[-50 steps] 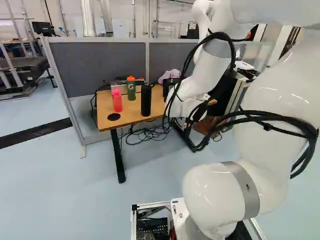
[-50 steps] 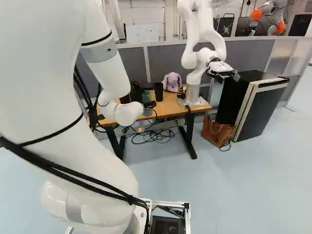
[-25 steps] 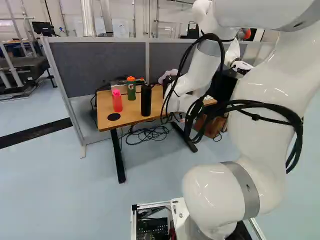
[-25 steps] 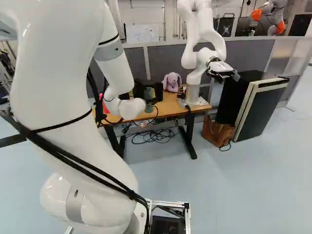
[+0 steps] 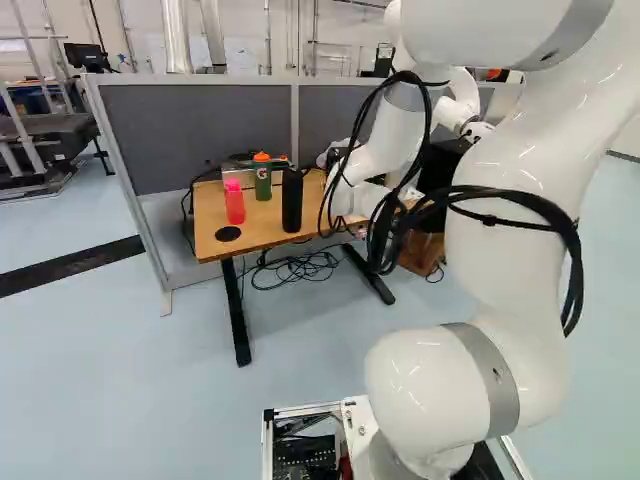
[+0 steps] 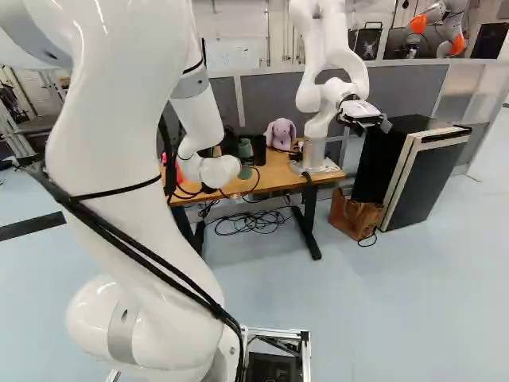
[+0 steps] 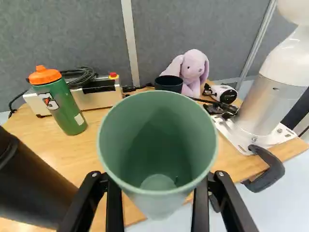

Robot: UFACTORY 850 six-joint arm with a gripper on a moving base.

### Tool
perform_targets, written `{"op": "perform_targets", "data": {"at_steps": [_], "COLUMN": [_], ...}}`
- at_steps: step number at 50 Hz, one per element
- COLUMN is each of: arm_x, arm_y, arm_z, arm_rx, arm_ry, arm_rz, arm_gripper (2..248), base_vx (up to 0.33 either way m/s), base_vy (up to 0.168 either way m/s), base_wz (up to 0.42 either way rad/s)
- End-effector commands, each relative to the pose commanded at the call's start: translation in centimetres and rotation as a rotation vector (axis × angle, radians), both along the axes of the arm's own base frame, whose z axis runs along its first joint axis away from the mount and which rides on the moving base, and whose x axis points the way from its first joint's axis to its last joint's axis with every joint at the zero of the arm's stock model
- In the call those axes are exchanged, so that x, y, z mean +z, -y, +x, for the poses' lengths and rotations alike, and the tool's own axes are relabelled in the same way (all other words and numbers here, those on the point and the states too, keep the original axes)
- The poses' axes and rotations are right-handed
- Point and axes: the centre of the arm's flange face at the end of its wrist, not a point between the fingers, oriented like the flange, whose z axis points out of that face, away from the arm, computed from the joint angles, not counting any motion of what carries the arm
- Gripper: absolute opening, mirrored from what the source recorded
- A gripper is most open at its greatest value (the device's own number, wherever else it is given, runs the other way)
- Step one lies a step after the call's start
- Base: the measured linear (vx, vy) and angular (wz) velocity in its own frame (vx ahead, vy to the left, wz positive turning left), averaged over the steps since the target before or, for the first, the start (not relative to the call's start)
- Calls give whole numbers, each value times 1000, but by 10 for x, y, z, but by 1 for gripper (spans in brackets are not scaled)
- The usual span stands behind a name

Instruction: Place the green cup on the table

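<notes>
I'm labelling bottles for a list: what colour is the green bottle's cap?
The cap is orange; it shows best in the wrist view.

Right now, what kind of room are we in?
Probably a robotics lab or workshop: another white robot arm is mounted on the table, cables lie coiled beneath, and grey partitions stand behind.

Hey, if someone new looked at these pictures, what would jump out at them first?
Probably the green cup, filling the middle of the wrist view, held between the fingers of the gripper. Next, likely the lavender plush rabbit on the table, beside another robot. In the left base view, the bright pink bottle stands out near the green bottle with an orange cap.
</notes>
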Motion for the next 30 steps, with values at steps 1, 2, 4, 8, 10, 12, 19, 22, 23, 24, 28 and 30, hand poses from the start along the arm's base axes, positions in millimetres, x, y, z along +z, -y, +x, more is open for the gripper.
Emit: {"op": "perform_targets", "data": {"at_steps": [1,2,4,8,10,12,19,22,23,24,28,30], "arm_x": [0,0,0,-2,-4,-6,-14,-18,-19,-21,-26,-28], "arm_y": [0,0,0,0,0,0,0,0,0,0,0,0], "arm_z": [2,4,8,16,20,24,39,44,46,48,55,58], "arm_rx": [0,0,0,0,0,0,0,0,0,0,0,0], "arm_ry": [1,2,4,5,4,3,-3,-6,-7,-8,-12,-14], "arm_rz": [0,0,0,0,0,0,0,0,0,0,0,0], "arm_gripper": [124,124,124,124,124,124,124,124,124,124,124,124], "base_vx": [0,0,0,0,0,0,0,0,0,0,0,0], "base_vy": [0,0,0,0,0,0,0,0,0,0,0,0], "base_wz": [0,0,0,0,0,0,0,0,0,0,0,0]}}
